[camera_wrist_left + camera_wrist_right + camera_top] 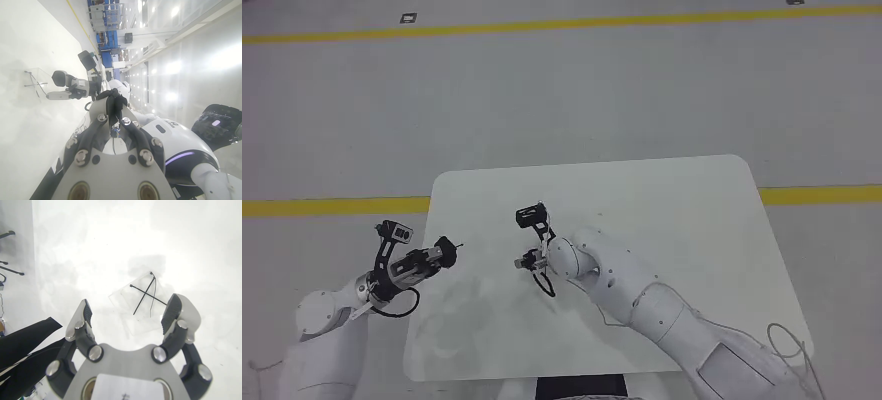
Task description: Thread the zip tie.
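Observation:
Several black zip ties (146, 292) lie crossed in a clear shallow tray (121, 296) on the white table (692, 220). My right gripper (130, 304) hangs open just above and beside the tray, with nothing between its ribbed pads (170, 311). The left wrist view shows that same open gripper (54, 87) next to the tray (38, 75). My left gripper (113, 94) is near the table's left edge (442, 252), shut on a black zip tie (113, 106); a thin black tip (455, 246) juts from it.
The table has rounded corners, and its left edge (427, 270) runs close under the left arm. Grey floor with yellow lines (562, 22) surrounds it. Black stand legs (11, 271) sit on the floor beyond the table's edge.

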`<state>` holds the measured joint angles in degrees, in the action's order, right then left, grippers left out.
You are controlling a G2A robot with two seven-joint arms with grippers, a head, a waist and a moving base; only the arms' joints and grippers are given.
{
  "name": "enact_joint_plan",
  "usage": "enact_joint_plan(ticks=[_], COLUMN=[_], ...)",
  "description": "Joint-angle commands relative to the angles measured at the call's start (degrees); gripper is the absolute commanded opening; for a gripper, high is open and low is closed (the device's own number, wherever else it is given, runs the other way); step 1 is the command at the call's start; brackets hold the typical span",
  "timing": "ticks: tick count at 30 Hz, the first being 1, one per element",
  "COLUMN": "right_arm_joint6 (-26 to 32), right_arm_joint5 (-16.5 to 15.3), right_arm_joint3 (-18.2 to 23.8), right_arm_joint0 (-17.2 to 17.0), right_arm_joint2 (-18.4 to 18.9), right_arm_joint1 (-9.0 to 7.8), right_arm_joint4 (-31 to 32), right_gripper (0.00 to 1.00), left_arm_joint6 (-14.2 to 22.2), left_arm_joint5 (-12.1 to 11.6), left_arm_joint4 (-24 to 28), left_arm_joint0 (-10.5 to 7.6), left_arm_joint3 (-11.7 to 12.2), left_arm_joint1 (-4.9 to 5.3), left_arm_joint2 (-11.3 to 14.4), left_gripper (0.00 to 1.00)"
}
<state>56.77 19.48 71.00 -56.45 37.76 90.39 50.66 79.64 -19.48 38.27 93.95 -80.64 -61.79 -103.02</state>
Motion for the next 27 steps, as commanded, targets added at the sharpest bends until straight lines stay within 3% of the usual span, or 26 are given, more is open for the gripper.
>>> enact_joint_plan(ticks=[1, 11, 14, 19, 27], right_arm_joint6=[-0.6, 2.5, 2.8, 3.9, 4.4], right_arm_joint5=[-0.3, 0.0, 0.0, 0.0, 0.0], right_arm_joint3=[-0.1, 1.7, 2.1, 2.8, 1.8], right_arm_joint0=[-0.3, -0.8, -1.1, -1.8, -2.3], right_arm_joint2=[0.0, -0.3, 0.3, 1.1, 1.9], right_arm_joint1=[-0.02, -0.12, -0.06, 0.12, 0.67], right_arm_joint4=[0.2, 3.7, 4.8, 6.7, 8.5], right_gripper=[1.0, 1.0, 0.46, 0.32, 0.26], left_arm_joint6=[0.0, 0.0, 0.0, 0.0, 0.0], left_arm_joint5=[0.0, 0.0, 0.0, 0.0, 0.0], left_arm_joint4=[0.0, 0.0, 0.0, 0.0, 0.0], left_arm_joint0=[0.0, 0.0, 0.0, 0.0, 0.0], left_arm_joint3=[0.0, 0.0, 0.0, 0.0, 0.0], left_arm_joint1=[0.0, 0.0, 0.0, 0.0, 0.0], left_arm_joint2=[0.0, 0.0, 0.0, 0.0, 0.0], left_gripper=[0.0, 0.0, 0.0, 0.0, 0.0])
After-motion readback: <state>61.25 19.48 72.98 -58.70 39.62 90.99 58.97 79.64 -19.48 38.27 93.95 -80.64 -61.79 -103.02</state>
